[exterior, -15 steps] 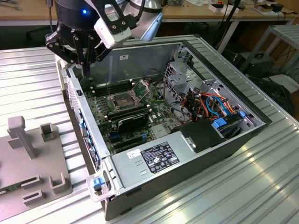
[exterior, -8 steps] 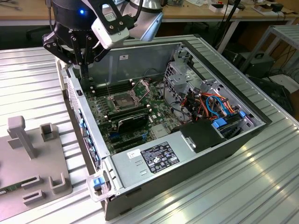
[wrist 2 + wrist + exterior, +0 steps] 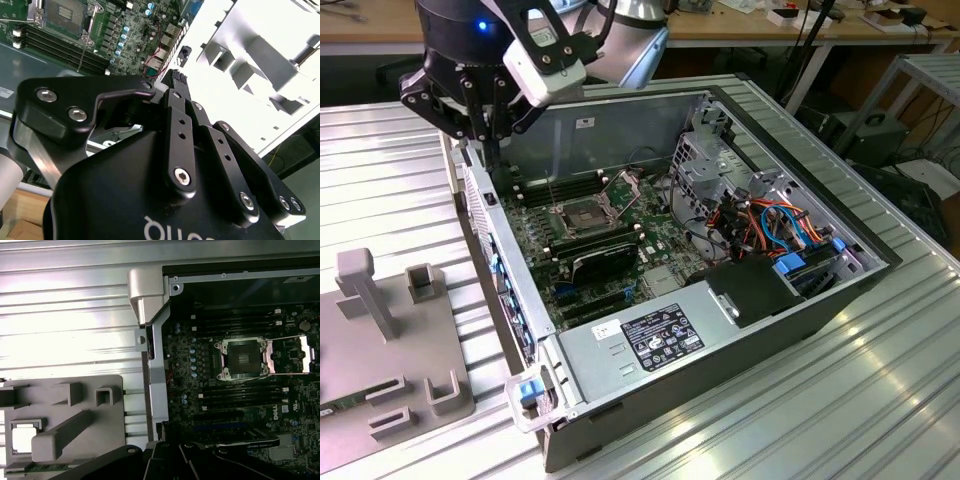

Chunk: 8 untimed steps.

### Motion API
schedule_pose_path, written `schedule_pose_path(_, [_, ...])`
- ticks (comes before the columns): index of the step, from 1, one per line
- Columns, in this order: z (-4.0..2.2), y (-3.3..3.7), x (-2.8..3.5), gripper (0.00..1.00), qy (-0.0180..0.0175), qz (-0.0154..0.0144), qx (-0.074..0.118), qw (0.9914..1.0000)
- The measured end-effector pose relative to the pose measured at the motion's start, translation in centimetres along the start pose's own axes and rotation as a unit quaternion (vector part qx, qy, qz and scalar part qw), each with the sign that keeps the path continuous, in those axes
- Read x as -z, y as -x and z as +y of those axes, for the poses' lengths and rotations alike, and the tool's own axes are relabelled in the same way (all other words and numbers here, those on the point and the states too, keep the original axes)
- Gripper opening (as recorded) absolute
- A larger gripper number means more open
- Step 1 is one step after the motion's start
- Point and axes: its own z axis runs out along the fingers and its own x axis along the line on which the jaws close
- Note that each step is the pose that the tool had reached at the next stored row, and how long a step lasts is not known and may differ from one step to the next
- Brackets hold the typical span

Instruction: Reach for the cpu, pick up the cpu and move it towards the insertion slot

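Note:
The cpu (image 3: 22, 437) is a pale square chip lying flat in a square pocket of the grey fixture (image 3: 60, 410), outside the computer case. The insertion slot (image 3: 243, 358) is the silvery-framed socket with a dark centre on the motherboard. Its retention plate (image 3: 295, 355) is swung open beside it. The slot (image 3: 582, 212) also appears in the exterior view, mid-board. My gripper (image 3: 485, 150) hangs above the case's side wall, between fixture and socket, pointing down. Its fingers (image 3: 172, 95) look closed together with nothing between them.
The open computer case (image 3: 650, 330) lies on a ribbed metal table (image 3: 880, 400). It holds memory slots, a drive cage (image 3: 710, 165), coloured cables and a power supply (image 3: 660, 335). The grey fixture (image 3: 380, 330) with upright posts sits on the exterior view's left.

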Motion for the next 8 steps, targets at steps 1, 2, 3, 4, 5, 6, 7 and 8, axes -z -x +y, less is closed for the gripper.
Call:
schedule_pose_path(1, [0.00, -0.04, 0.00, 0.11, 0.0000, 0.0000, 0.000, 1.00000])
schedule_pose_path(2, [-0.01, -0.09, 0.00, 0.11, 0.0000, 0.0000, 0.000, 1.00000])
schedule_pose_path(3, [-0.01, -0.18, 0.00, 0.11, 0.0000, 0.0000, 0.000, 1.00000])
schedule_pose_path(4, [-0.02, -0.27, 0.00, 0.11, 0.0000, 0.0001, 0.000, 1.00000])
schedule_pose_path(5, [-0.03, -0.32, -0.01, 0.11, 0.0000, 0.0001, 0.000, 1.00000])
schedule_pose_path(6, [-0.03, -0.37, -0.01, 0.11, 0.0000, 0.0001, 0.000, 1.00000])
schedule_pose_path(7, [-0.04, -0.49, -0.01, 0.11, 0.0000, 0.0001, 0.000, 1.00000])
schedule_pose_path(8, [-0.04, -0.56, -0.01, 0.11, 0.0000, 0.0001, 0.000, 1.00000])
